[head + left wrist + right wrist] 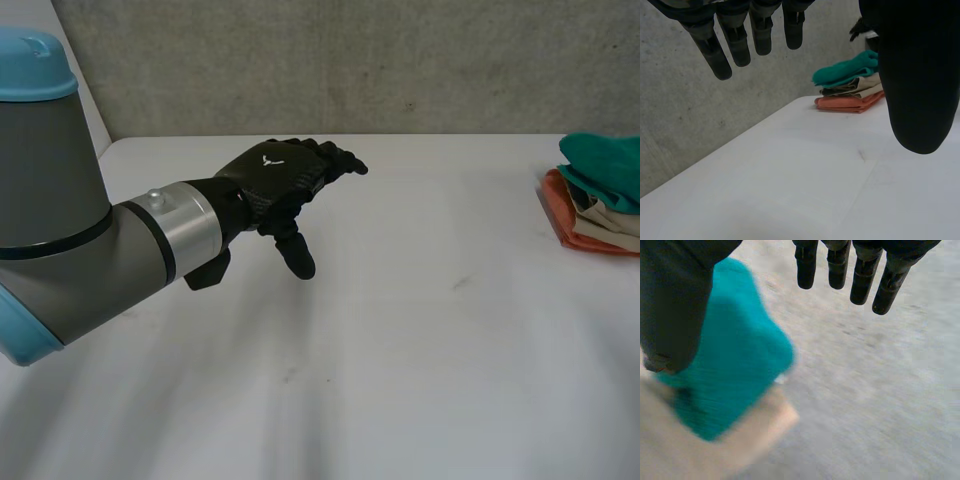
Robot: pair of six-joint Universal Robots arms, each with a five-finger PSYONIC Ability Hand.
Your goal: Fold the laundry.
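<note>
A stack of folded laundry sits at the table's right edge: a teal cloth (605,165) on top, a beige one (605,218) under it, an orange one (562,218) at the bottom. My left hand (275,180) hovers open over the table's middle left, far from the stack, fingers straight and holding nothing. The left wrist view has the fingers (735,45) pointing toward the distant stack, with the teal cloth (847,72) topmost. My right hand (675,295) is open just above the teal cloth (735,365) and the beige cloth (700,455), fingers (860,270) straight, gripping nothing.
The white table (420,330) stretches bare between my left hand and the stack. A grey concrete wall (400,60) runs along the table's far edge.
</note>
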